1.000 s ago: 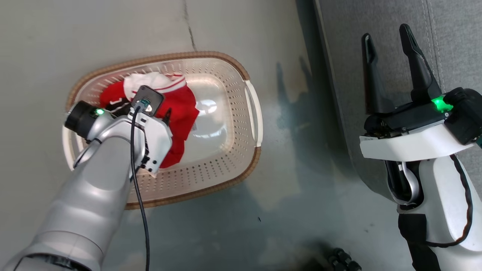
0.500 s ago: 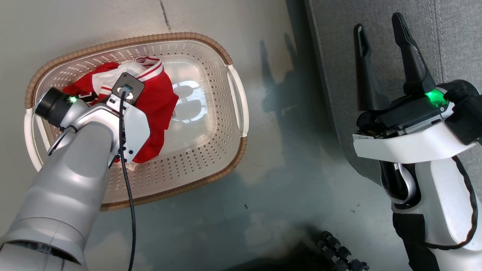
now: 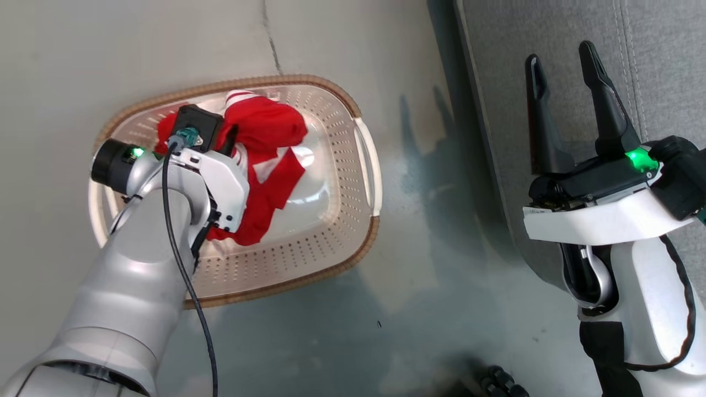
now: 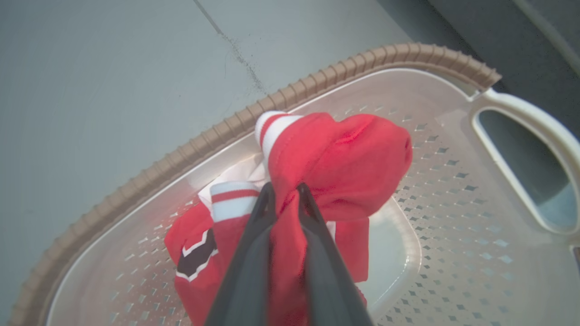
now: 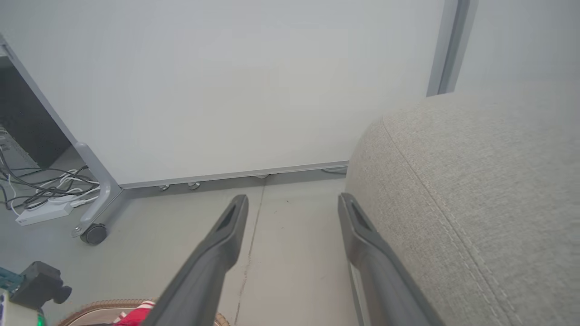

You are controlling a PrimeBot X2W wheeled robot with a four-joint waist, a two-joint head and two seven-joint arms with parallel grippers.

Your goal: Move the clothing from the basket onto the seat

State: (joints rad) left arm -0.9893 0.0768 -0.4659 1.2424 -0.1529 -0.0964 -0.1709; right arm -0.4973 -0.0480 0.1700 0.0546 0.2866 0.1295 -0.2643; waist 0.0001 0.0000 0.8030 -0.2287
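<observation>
The basket (image 3: 331, 223) sits on the grey floor (image 3: 386, 49), and the only thing in it is the clothing (image 3: 270, 129), a red bundle with white striped trim gathered in the half nearer the robot's left. The other half of its glossy base is bare. The left gripper (image 4: 284, 194) reaches down into the basket, its fingers (image 4: 244, 271) drawn close together and pinching a fold of the red fabric. A bunch of cloth bulges past the tips, and the rest hangs below toward the perforated bottom. A white-edged black mark (image 4: 195, 256) shows on the garment left of the fingers in the wrist view. The brown woven rim (image 4: 217, 136) curves just behind the bundle, and the white side handle (image 3: 376, 171) faces the seat (image 3: 507, 33). Between that handle and the seat's dark front edge runs a strip of open floor. The right gripper (image 3: 560, 52) hangs over the seat's edge with its fingers spread wide and nothing between them. Past them, in the right wrist view, the floor reaches a white wheeled panel (image 5: 226, 90), with loose cables (image 5: 36, 190) at its foot.
</observation>
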